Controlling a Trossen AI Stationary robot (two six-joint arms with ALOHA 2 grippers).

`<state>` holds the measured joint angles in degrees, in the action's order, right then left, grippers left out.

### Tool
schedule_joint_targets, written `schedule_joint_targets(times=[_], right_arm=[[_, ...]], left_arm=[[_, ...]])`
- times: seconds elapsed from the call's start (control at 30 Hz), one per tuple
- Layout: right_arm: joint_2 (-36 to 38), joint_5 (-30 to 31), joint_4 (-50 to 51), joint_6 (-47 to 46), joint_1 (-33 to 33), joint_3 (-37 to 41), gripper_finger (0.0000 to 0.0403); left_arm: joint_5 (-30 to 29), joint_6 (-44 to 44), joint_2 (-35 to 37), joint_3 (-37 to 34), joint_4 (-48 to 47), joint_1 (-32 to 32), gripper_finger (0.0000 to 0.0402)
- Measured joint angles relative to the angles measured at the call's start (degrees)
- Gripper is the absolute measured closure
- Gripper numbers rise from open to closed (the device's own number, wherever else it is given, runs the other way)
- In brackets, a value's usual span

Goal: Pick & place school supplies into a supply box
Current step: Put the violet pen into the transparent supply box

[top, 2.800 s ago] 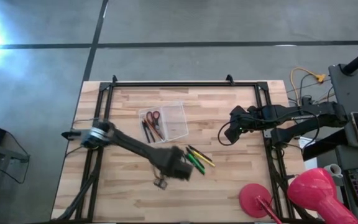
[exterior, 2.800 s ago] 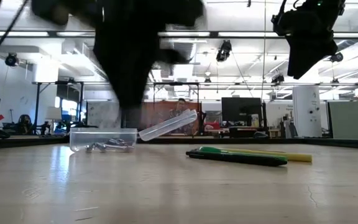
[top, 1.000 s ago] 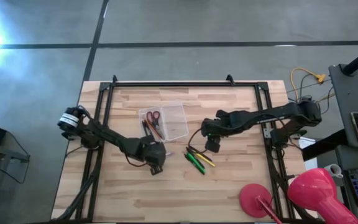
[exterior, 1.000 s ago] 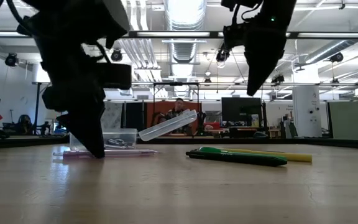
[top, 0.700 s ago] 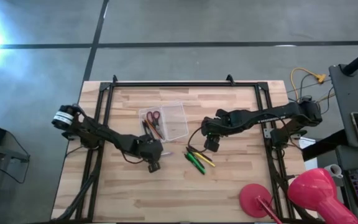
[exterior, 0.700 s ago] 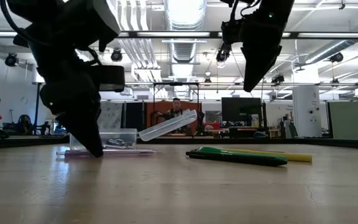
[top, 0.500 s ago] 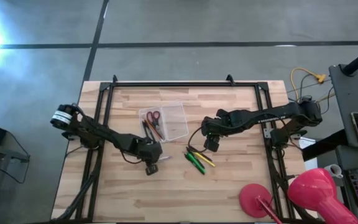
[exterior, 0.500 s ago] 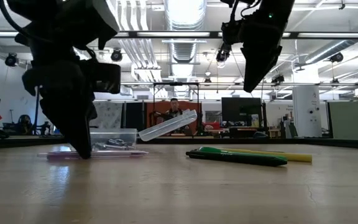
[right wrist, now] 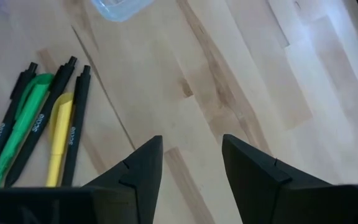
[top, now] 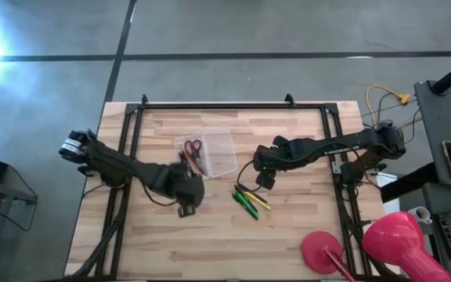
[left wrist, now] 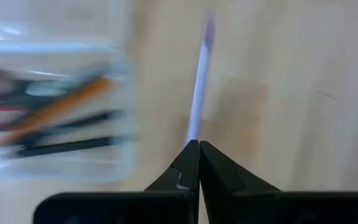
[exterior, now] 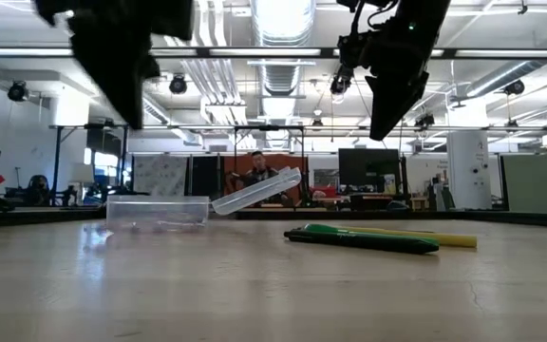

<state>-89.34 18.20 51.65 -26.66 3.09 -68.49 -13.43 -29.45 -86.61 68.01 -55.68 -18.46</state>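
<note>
The clear supply box [top: 210,153] sits open on the table, holding red scissors [top: 193,146] and orange and black pens [top: 189,165]; its lid [exterior: 256,190] leans up from the box [exterior: 157,209]. My left gripper [top: 185,205] is near the box's near-left corner, shut on a purple pen [left wrist: 197,93], and stands high in the low view [exterior: 112,57]. My right gripper [top: 263,180] hangs open above the table [exterior: 387,95], just beyond the green pens [top: 245,204] and yellow pen [top: 255,197] lying flat. My left gripper pinches the purple pen by one end [left wrist: 193,134] between its two shut fingertips [left wrist: 185,163]. The pen runs straight on past the fingertips, along the fingers. It is lifted clear: the low view shows no pen on the table under the arm.
The box [left wrist: 55,106] shows blurred beside the held pen. Green pens [right wrist: 17,130] and the yellow pen [right wrist: 61,140] lie beside my right gripper [right wrist: 191,162]. A red round-based object [top: 323,252] stands at the table's near right corner. Bare wood lies along the near edge.
My left gripper, down at the table and shut on the purple pen, dragged it a little toward the table's left edge. It then rose high, taking the pen off the table. My right gripper moved in toward the table's middle, then held still.
</note>
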Motion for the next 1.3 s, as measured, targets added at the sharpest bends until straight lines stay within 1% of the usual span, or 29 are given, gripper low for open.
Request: schedule_joint_targets(times=[0.07,0.1,0.17,0.23,0.27,0.3,0.37,0.4,0.47,0.53,0.57,0.63,0.77,0.9,1.0,1.13,1.3], right_arm=[[0.0,0.05,-0.04,-0.54,0.0,0.0,0.0243],[0.0,0.21,-0.06,-1.05,0.0,0.0,0.0243],[0.0,1.18,-0.1,-2.13,0.02,0.0,0.0243],[0.0,1.34,-0.09,-3.13,0.0,0.0,0.0243],[0.0,1.32,-0.03,-3.27,0.0,0.0,0.0243],[0.0,1.31,0.09,-3.33,0.02,0.0,0.0243],[0.0,1.18,0.58,-3.27,0.47,0.0,0.0243],[0.02,1.11,0.64,-3.27,0.88,0.1,0.0243],[0.02,1.03,0.62,-3.25,1.54,0.49,0.0243],[0.02,0.95,0.41,-3.23,2.06,0.95,0.0243],[0.02,0.94,0.05,-3.35,2.29,1.32,0.0243],[0.0,0.9,-0.14,-3.36,2.29,1.95,0.0243],[-0.02,0.92,-0.62,-3.4,2.25,3.05,0.0243],[-0.02,0.87,-0.82,-3.65,2.19,3.19,0.0243],[-0.02,0.87,-0.84,-5.56,2.16,3.21,0.0243],[-0.02,0.87,-0.86,-6.57,2.16,3.21,0.0243],[-0.02,0.87,-0.9,-6.6,2.16,3.26,0.0243]], left_arm=[[-7.18,-2.44,0.64,2.69,-6.74,2.04,0.0395],[-8.61,-4.06,0.94,3.25,-8.85,3.9,0.0396],[-6.78,-6.29,0.84,3.15,-7.39,8.01,0.0397],[-3.12,-7.92,0.63,1.49,-1.39,10.54,0.0398],[-1.4,-6.59,0.67,0.47,2.85,10.54,0.0398],[1.01,-3.45,0.77,-0.56,8.15,9.82,0.0398],[5.58,4.99,0.66,-2.99,18.53,6.42,0.0399],[6.34,8.2,0.54,-4.52,21.91,4.6,0.04],[4.2,10.26,-0.81,-7.08,26.32,2.1,0.0401],[0.87,9.43,-1.59,-9.29,26.1,1.16,0.0394],[0.4,9.1,-2.13,-10.07,26.48,1.23,0.0388],[-0.18,9.29,-3.29,-11.16,29.45,1.25,0.0373],[0.3,9.26,-6.77,-13.17,31.88,1.98,0.0332],[-0.57,9.84,-10.92,-12.37,31.98,3.77,0.0286],[-0.68,12.05,-12.7,-10.4,32.35,3.98,0.0262],[-3.32,14.48,-13.7,-9.52,32.65,4.43,0.0246],[-3.59,14.34,-13.47,-10.64,31.85,5.03,0.0244]])
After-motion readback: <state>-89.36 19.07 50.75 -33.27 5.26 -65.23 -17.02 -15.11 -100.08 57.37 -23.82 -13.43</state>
